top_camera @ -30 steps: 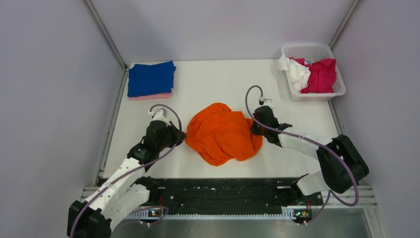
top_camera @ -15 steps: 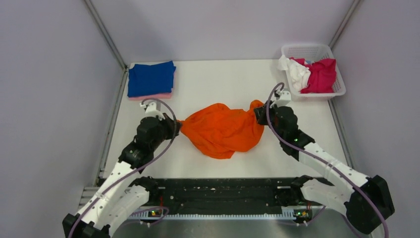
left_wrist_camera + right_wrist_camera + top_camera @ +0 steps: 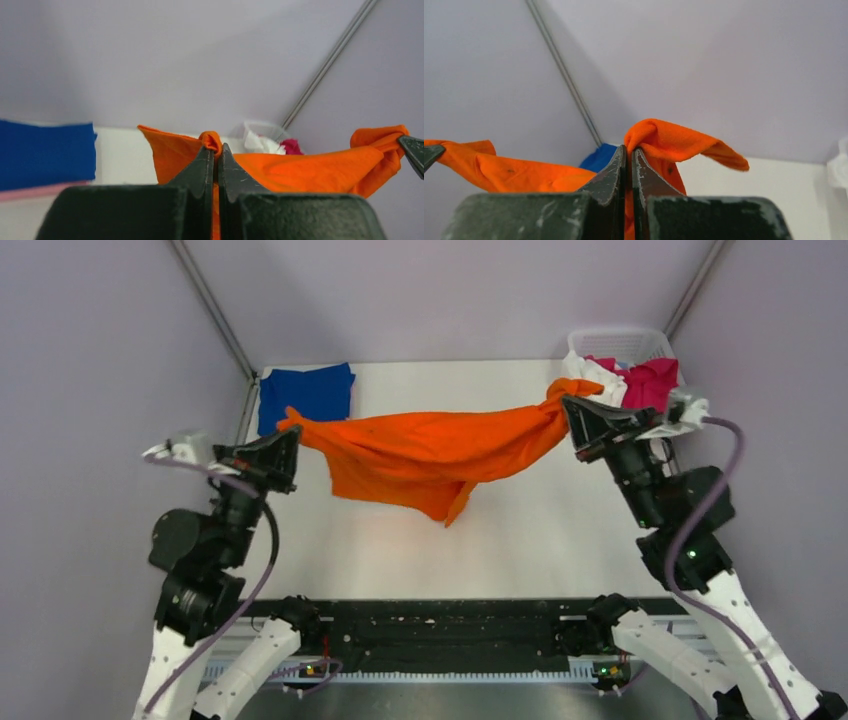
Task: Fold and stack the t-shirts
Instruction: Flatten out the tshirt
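Observation:
The bright orange t-shirt point(image 3: 430, 452) hangs stretched in the air between both grippers, sagging in the middle above the table. My left gripper point(image 3: 292, 436) is shut on its left end, seen pinched in the left wrist view point(image 3: 216, 150). My right gripper point(image 3: 567, 406) is shut on its right end, also pinched in the right wrist view point(image 3: 629, 150). A folded royal blue t-shirt point(image 3: 305, 396) lies on a pale pink one at the far left; the orange cloth hides most of the pink. Magenta point(image 3: 650, 383) and white point(image 3: 580, 367) t-shirts sit crumpled in the basket.
The white lattice basket point(image 3: 618, 341) stands at the far right corner. The white table point(image 3: 520, 530) is walled by grey panels on three sides. A black rail point(image 3: 440, 625) runs along the near edge between the arm bases.
Both grippers have risen and moved apart, lifting the orange t-shirt off the table and pulling it from a crumpled heap into a stretched span.

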Controlling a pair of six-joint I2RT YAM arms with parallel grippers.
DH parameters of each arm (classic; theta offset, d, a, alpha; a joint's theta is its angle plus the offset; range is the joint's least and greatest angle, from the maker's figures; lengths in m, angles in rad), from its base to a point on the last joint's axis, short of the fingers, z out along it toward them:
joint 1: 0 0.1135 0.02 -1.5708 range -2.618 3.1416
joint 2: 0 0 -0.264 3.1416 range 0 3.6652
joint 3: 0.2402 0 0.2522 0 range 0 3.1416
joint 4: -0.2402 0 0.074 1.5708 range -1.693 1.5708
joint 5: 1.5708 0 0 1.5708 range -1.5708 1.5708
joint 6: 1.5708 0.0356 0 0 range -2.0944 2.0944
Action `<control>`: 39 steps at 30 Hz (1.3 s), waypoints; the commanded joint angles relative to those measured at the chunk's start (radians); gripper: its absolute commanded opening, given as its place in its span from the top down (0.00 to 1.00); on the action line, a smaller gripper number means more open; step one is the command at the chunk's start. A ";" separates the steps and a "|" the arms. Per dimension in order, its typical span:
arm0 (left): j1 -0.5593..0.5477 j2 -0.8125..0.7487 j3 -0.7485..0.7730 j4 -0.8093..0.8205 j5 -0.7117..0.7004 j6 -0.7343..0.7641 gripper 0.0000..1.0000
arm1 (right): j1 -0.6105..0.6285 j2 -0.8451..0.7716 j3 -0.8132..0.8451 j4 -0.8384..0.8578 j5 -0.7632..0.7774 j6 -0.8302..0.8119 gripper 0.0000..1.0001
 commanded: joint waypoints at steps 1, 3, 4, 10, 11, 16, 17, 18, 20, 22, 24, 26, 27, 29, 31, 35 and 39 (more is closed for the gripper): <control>-0.002 -0.064 0.156 0.131 0.012 0.077 1.00 | 0.013 -0.050 0.204 -0.074 -0.149 -0.005 1.00; -0.002 -0.045 0.250 0.106 0.057 0.078 1.00 | 0.014 -0.041 0.302 -0.153 -0.189 0.012 1.00; -0.002 -0.030 0.291 0.084 0.081 0.077 1.00 | 0.015 -0.039 0.338 -0.179 -0.202 0.016 1.00; -0.002 0.116 0.429 0.014 0.014 0.075 1.00 | 0.014 -0.009 0.433 -0.278 -0.116 0.010 1.00; -0.001 0.151 0.439 0.006 -0.020 0.073 1.00 | 0.014 0.006 0.434 -0.288 -0.066 0.004 1.00; 0.002 0.387 0.502 -0.013 -0.234 0.109 1.00 | 0.014 0.175 0.451 -0.291 0.188 -0.091 1.00; 0.010 0.448 0.526 -0.011 -0.260 0.126 1.00 | 0.013 0.223 0.461 -0.277 0.233 -0.115 1.00; 0.029 0.530 0.558 -0.012 -0.267 0.134 1.00 | 0.007 0.271 0.474 -0.262 0.268 -0.144 1.00; 0.112 0.663 0.685 -0.055 -0.156 0.109 1.00 | -0.033 0.364 0.508 -0.231 0.266 -0.166 1.00; 0.248 0.801 0.847 -0.114 0.004 0.033 1.00 | -0.137 0.461 0.580 -0.221 0.127 -0.121 1.00; 0.304 0.923 1.016 -0.182 0.052 0.010 1.00 | -0.257 0.554 0.651 -0.177 -0.043 -0.013 1.00; 0.319 1.001 1.150 -0.215 0.072 0.030 1.00 | -0.315 0.613 0.752 -0.173 -0.113 0.023 1.00; 0.323 1.023 1.193 -0.230 0.078 0.036 1.00 | -0.328 0.630 0.787 -0.189 -0.133 0.021 1.00; 0.334 1.027 1.221 -0.255 0.085 0.037 1.00 | -0.338 0.637 0.823 -0.226 -0.159 0.013 1.00; 0.339 0.984 1.151 -0.264 0.081 0.030 1.00 | -0.344 0.611 0.793 -0.268 -0.165 0.013 1.00; 0.339 0.772 0.749 -0.209 0.050 -0.027 1.00 | -0.366 0.507 0.618 -0.371 -0.159 0.028 1.00; 0.338 0.587 0.335 -0.240 0.095 -0.138 1.00 | -0.380 0.418 0.370 -0.502 -0.119 0.056 1.00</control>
